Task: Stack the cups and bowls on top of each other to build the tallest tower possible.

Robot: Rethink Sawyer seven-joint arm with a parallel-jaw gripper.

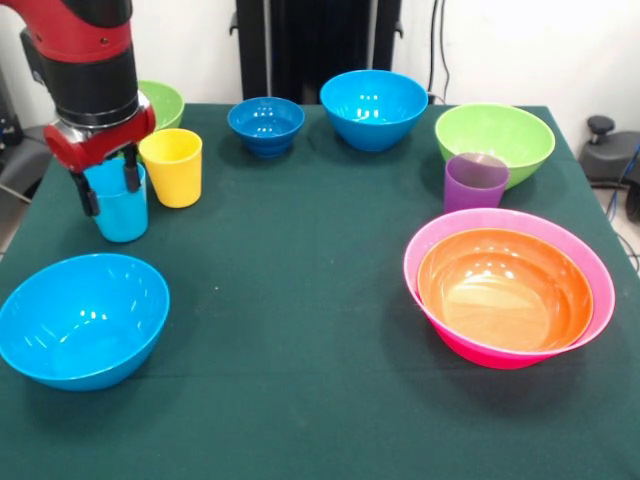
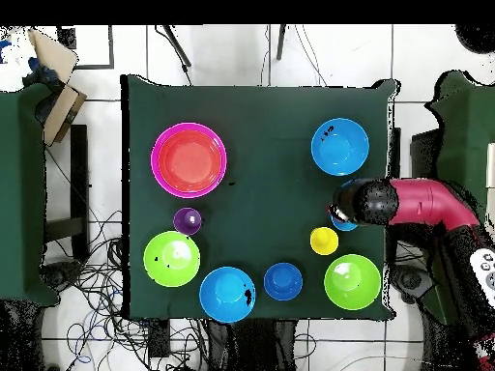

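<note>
My gripper is at the table's left side in the front view, lowered over the light blue cup, with a finger on each side of its rim. The cup's base looks to be on the cloth. The yellow cup stands right beside it. The purple cup stands apart at the right. The tower is the large pink bowl with the orange bowl nested in it. In the overhead view my arm hides most of the light blue cup, next to the yellow cup.
Loose bowls ring the table: a bright blue bowl at the front left, another at the back, the small dark-blue footed bowl, a lime bowl behind the purple cup, and a second lime bowl behind my arm.
</note>
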